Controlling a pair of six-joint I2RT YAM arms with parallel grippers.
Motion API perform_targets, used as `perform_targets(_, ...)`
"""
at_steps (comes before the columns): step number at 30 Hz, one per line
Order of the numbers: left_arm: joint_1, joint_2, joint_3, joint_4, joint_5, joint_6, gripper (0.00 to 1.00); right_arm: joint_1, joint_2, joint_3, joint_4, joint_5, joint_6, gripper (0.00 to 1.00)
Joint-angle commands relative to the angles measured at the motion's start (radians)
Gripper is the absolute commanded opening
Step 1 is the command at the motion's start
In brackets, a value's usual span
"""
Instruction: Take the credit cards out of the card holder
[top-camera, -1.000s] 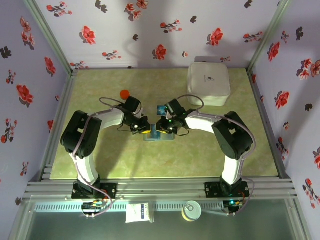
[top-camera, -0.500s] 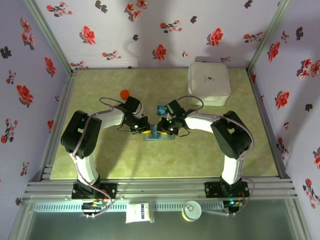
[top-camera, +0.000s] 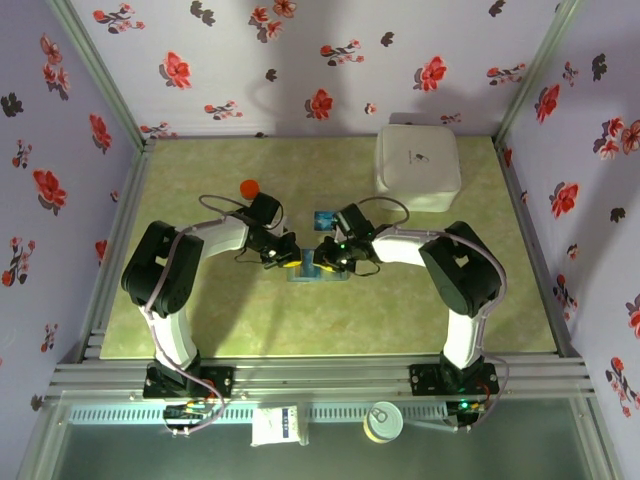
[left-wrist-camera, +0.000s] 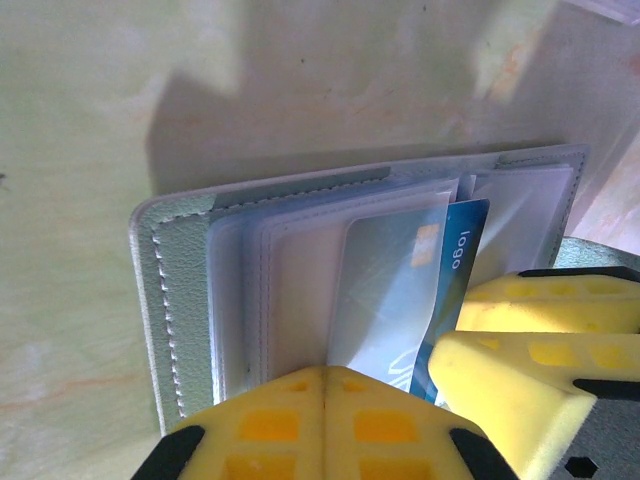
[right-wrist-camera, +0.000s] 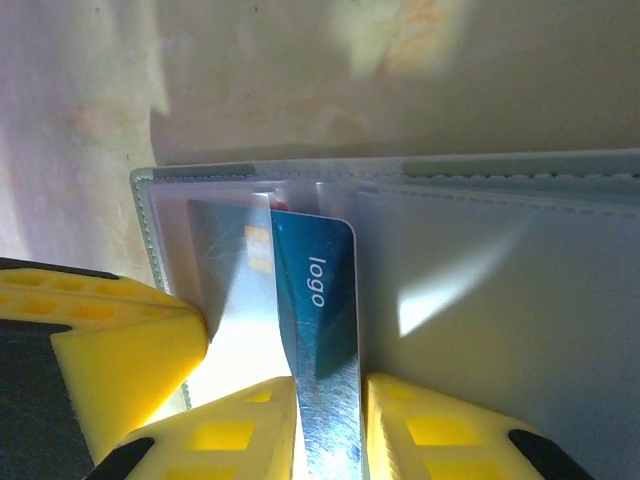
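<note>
Centre was jammed: L gripper (top-camera: 285, 258) & R gripper (top-camera: 328, 258) met tip to tip over the card holder (top-camera: 318, 274), R open around a blue card (right-wrist-camera: 315, 300). White box (top-camera: 417, 165) blocked far right and an orange disc (top-camera: 250, 187) sat far left. Near side & right of table (top-camera: 400, 320) lay open.

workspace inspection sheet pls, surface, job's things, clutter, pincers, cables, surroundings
surface: pale green tabletop, no spills seen
job's things: card holder open flat; blue card partly out of its sleeve; loose card lying farther back
clutter: white box back right; small red object back left
pincers: left pincer shut, tips on the holder; right pincer open around the blue card
cables: loops at both wrists, no snag seen
surroundings: floral walls; packet and tin below the near rail
</note>
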Motion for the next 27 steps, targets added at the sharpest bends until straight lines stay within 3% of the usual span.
perform_targets(1,-0.005,0.020,-0.003,-0.033,-0.014,0.015,0.00,-0.006,-0.034,-0.024,0.063,-0.027,0.026,0.24)
perform_targets(27,-0.005,0.022,0.000,-0.031,-0.015,0.005,0.00,-0.031,-0.036,-0.095,0.179,-0.051,0.057,0.13)
